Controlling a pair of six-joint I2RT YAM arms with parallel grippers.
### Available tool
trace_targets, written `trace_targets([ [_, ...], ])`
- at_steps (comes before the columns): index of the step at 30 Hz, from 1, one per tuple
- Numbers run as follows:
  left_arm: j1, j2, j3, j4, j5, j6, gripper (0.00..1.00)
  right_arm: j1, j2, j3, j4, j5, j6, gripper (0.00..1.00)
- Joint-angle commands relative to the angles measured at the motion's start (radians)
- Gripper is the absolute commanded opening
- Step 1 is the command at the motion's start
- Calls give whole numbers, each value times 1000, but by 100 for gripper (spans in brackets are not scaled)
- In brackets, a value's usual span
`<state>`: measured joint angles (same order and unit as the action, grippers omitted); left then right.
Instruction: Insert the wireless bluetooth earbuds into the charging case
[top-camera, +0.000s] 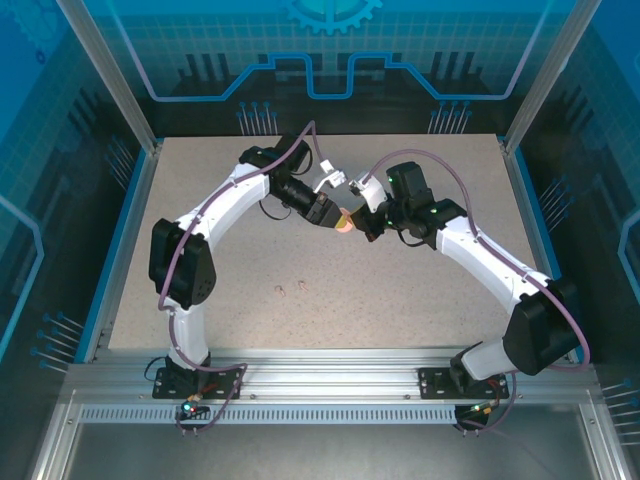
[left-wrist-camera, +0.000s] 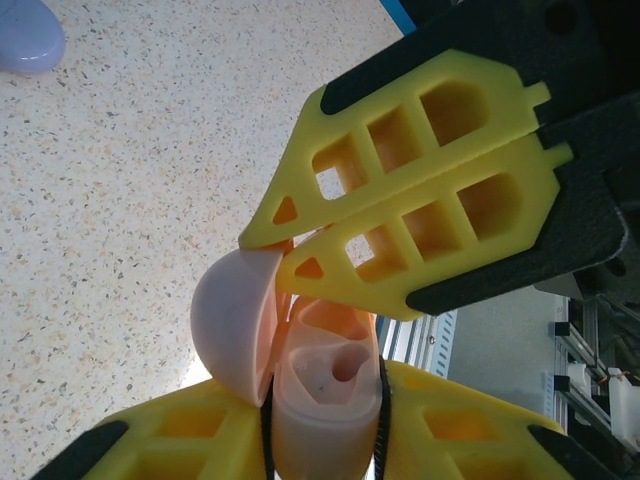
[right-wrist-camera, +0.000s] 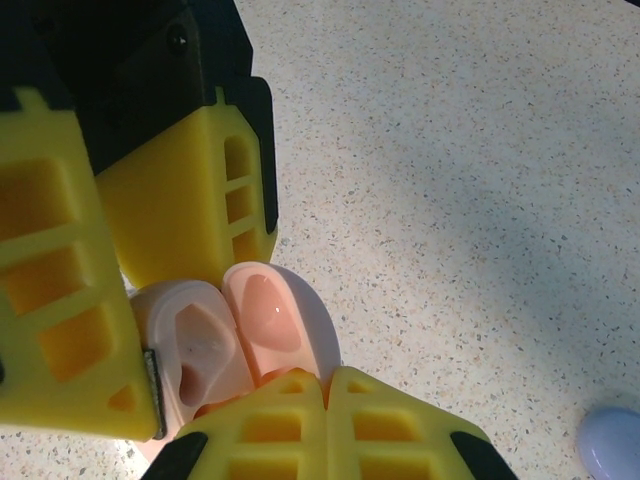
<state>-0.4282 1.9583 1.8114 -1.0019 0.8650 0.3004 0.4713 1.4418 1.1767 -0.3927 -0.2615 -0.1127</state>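
Yellow fingers (left-wrist-camera: 165, 440) of the left gripper (left-wrist-camera: 322, 450) are pulled in close. They squeeze the pink case (left-wrist-camera: 330, 400) from both sides. The case looks lifted off the table (top-camera: 420, 320). Its lid (left-wrist-camera: 228, 322) is flipped open, and the two holes inside look empty.

The right gripper (left-wrist-camera: 290, 243) has its two fingers pressed flat together. Their tips touch the edge of the open lid. Something tiny may be pinched between those tips, but it is too small to tell.

Both grippers meet over the middle of the table, a bit toward the far side. What look like two pink earbuds (top-camera: 283, 290) are tiny specks on the table. They lie side by side and just apart. They are nearer than the grippers and a little to the left. They are too small to show which way their stems point.

So from the fingers, the earbuds lie toward the near edge. They are on the left arm's side, but that arm has the case. The right gripper looks like the free one. It would likely have to reach near and left, open up, and pinch one.

Counting up, there are two grippers and one pink case. There are two pinkish specks.
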Motion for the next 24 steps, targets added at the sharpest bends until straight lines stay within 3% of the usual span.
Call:
trace_targets([
  [1,5,13,33,-39,35,33,25,10,-10,20,9,0,8,0],
  [6,5,19,37,-50,37,40,14,10,-8,24,9,1,11,0],
  [10,6,21,38,-57,33,48,0,10,-4,30,12,9,23,0],
  [11,6,20,36,-57,29,49,0,10,-5,31,15,17,29,3],
  [13,8,18,28,-44,20,45,0,7,-17,34,19,20,54,28],
  [16,15,-1,-10,24,-5,17,0,-6,-52,44,6,-7,99,47],
  [24,84,-137,-277,509,-172,-227,0,-25,-198,-26,-35,-43,257,61],
])
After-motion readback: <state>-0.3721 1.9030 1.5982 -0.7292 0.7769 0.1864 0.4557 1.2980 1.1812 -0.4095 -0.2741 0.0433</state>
